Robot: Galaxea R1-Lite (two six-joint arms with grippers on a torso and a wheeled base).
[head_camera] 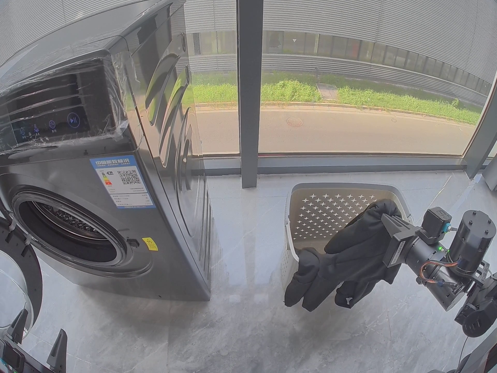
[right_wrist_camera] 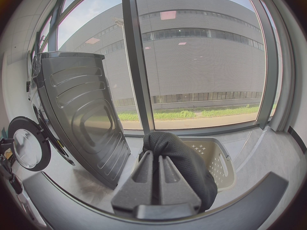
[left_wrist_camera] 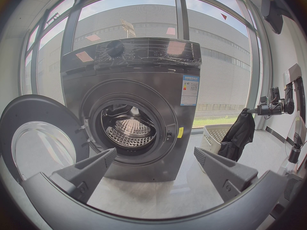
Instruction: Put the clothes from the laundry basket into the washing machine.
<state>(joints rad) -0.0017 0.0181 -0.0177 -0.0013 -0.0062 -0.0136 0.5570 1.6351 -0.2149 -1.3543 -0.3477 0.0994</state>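
The right claw (head_camera: 389, 224) pinched a black garment (head_camera: 347, 265), which hung above the basket (head_camera: 331, 211) at 4 o'clock. The left claw (left_wrist_camera: 154, 150), spread, faced the washer (head_camera: 155, 156) at 9 o'clock, its door (left_wrist_camera: 35, 112) open.

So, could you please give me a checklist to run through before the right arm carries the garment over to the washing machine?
1. Right gripper shut firmly on the black garment: ok.
2. Door of the washing machine swung fully open: ok.
3. Drum opening unobstructed: ok.
4. Garment's hanging ends free of the laundry basket rim: cannot tell.
5. Left gripper, open and low in front of the washing machine, out of the carrying path: cannot tell.
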